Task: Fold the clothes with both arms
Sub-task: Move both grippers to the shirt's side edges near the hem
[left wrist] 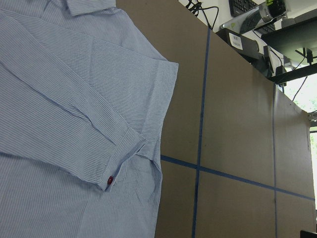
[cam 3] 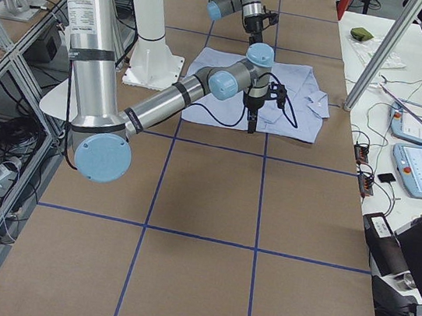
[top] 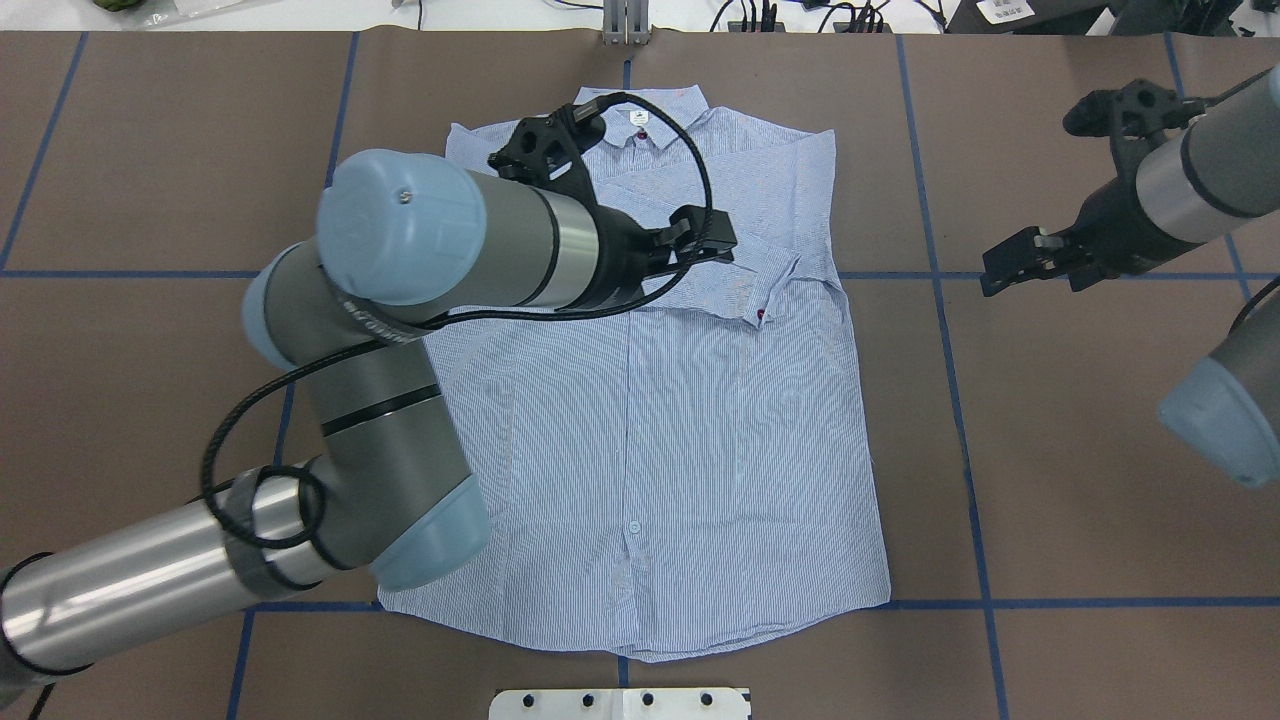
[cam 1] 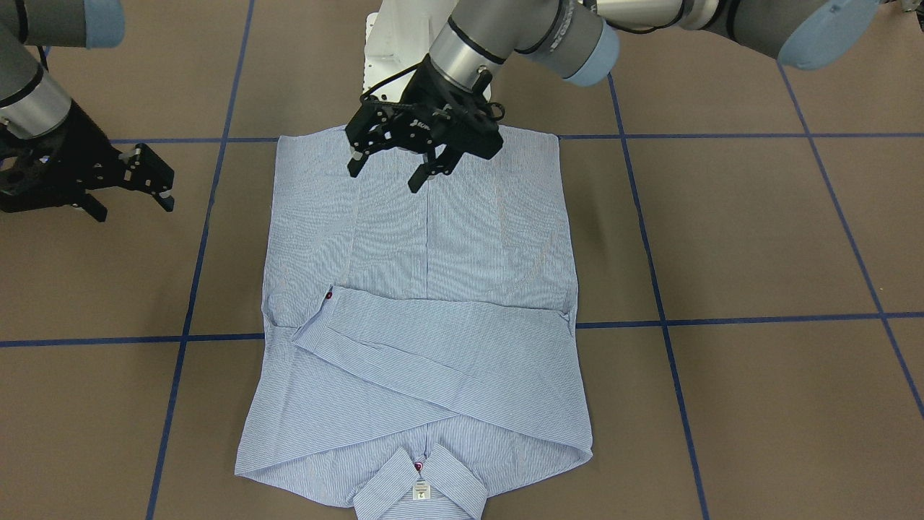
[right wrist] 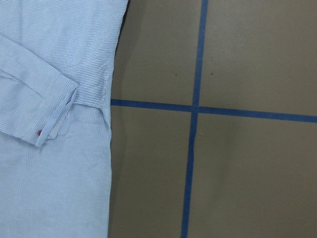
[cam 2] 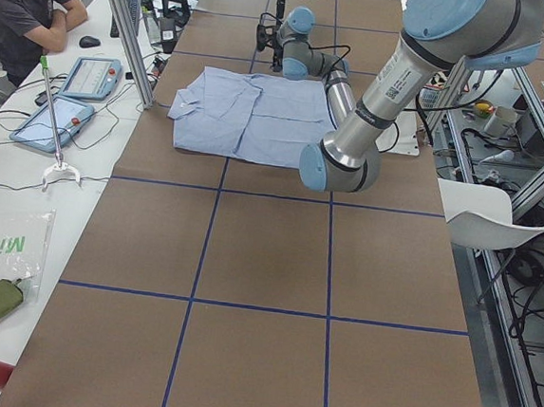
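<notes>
The light blue striped shirt [cam 1: 433, 253] lies flat on the brown table, buttons up, with its collar [cam 1: 419, 484] on the side away from the robot. Both sleeves are folded across the chest, and one cuff with a red button [cam 1: 329, 295] is on top. My left gripper [cam 1: 386, 175] hangs open above the shirt's body [top: 680, 420] with nothing between its fingers. My right gripper [cam 1: 130, 198] is open too, off the shirt's side over bare table. The left wrist view shows the folded cuff [left wrist: 119, 153]; the right wrist view shows the shirt's edge [right wrist: 59, 163].
Blue tape lines [cam 1: 722, 320] grid the table. The white pedestal base [top: 620, 703] stands at the robot's edge. A person [cam 2: 22, 10] sits at a side table with tablets [cam 2: 92, 78]. A white chair [cam 2: 485, 217] stands beside the table.
</notes>
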Robot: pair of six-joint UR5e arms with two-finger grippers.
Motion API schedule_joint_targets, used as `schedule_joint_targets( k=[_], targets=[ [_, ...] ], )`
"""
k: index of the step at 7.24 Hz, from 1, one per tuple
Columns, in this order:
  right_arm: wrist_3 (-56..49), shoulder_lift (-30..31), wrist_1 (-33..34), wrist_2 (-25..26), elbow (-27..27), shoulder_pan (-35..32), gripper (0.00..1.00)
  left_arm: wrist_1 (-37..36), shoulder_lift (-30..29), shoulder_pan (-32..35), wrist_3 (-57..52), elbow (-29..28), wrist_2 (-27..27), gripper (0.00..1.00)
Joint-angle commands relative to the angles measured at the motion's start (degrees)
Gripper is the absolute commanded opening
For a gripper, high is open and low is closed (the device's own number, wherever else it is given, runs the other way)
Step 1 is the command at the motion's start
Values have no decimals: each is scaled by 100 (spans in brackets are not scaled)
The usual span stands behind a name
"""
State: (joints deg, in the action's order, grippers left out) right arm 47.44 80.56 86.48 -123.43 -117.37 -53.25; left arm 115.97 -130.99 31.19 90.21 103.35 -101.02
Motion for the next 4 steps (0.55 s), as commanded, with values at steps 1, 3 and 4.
schedule_joint_targets(
  k=[1,3,4],
  targets=[
    [955,109,-131,353,-452,760,100,-1019,958,19,-633,1315,-5,100],
    [2123,83,-131,1297,-612,1987,100,-1663,1275,115,-741,1511,47,100],
    [2659,66,-140,1809,-612,2577,100,-1665,1739,133,-1011,1730,91,100]
  ],
)
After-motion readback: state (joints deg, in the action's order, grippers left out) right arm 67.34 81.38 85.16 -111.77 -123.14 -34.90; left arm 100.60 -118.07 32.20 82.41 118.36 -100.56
